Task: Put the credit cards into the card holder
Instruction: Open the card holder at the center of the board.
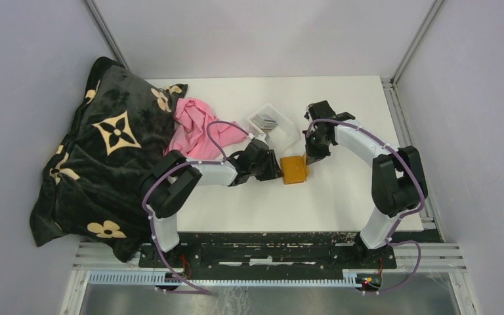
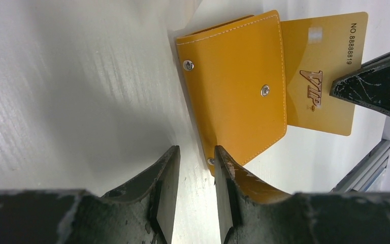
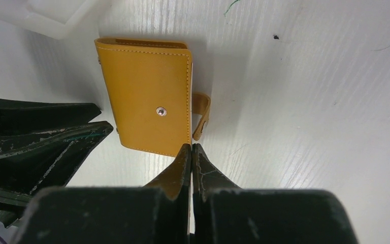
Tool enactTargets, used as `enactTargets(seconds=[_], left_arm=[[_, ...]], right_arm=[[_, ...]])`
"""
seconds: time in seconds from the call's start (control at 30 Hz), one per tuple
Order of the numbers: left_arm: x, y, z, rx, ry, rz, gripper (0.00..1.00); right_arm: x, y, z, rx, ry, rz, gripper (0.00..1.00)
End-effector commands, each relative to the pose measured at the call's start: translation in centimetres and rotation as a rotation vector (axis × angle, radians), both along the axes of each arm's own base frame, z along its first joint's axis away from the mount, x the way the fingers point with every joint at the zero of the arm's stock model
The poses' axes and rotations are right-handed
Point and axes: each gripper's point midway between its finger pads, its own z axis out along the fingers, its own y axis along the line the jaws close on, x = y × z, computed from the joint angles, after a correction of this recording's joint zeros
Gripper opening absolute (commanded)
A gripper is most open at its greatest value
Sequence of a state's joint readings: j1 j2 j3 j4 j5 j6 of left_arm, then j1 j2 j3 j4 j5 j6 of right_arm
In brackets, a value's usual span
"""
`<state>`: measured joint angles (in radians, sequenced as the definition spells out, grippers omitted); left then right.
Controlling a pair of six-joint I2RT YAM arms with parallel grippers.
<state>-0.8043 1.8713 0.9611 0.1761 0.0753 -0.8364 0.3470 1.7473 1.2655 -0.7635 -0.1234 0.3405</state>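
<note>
Top external view: locate the card holder [image 1: 294, 170] just below centre frame, on the white table [image 1: 341, 203]. The left gripper [image 1: 274, 165] meets its left edge. The right gripper [image 1: 314, 159] points down at its upper right corner. Above and slightly left of the holder you find a clear plastic tray [image 1: 287, 134] containing a stack of cards [image 1: 265, 121]. A pink cloth [image 1: 197, 128] and a black blanket [image 1: 98, 157] with cream flower motifs occupy the left of the frame.

Left wrist view: note that the left gripper [image 2: 197, 152] stands narrowly apart, with only bare table between its fingers. The finger [image 2: 226, 175] on the right of the frame touches the holder's lower corner. The card holder [image 2: 233, 86] is folded closed at upper centre. A gold VIP card [image 2: 320, 51] projects from its right edge, and the right gripper [image 2: 341, 87] is clamped on that card's outer edge.

Right wrist view: observe the right gripper [image 3: 191, 148] at lower centre, fingers pressed together, tip at the holder's lower right corner. The card holder [image 3: 147, 96] sits upper centre-left, its snap strap [image 3: 201, 116] curling out on the right. The left gripper [image 3: 99, 129] shows at the left edge.
</note>
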Motion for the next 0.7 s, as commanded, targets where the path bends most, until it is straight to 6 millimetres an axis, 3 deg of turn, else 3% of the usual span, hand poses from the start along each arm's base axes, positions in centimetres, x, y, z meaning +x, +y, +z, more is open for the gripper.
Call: enactTargets(seconds=[0.0, 0.43, 0.67], left_arm=[[-1.4, 3.6, -3.1, 0.144, 0.053, 0.044, 0.39], [-1.4, 5.9, -3.0, 0.208, 0.029, 0.091, 0.33], [-1.8, 5.7, -4.0, 0.218, 0.058, 0.070, 0.31]], right_arm=[[0.7, 1.0, 1.8, 0.061, -0.057, -0.007, 0.01], [0.6, 1.5, 1.2, 0.087, -0.041, -0.005, 0.01], [0.5, 1.9, 0.7, 0.106, -0.033, -0.009, 0.01]])
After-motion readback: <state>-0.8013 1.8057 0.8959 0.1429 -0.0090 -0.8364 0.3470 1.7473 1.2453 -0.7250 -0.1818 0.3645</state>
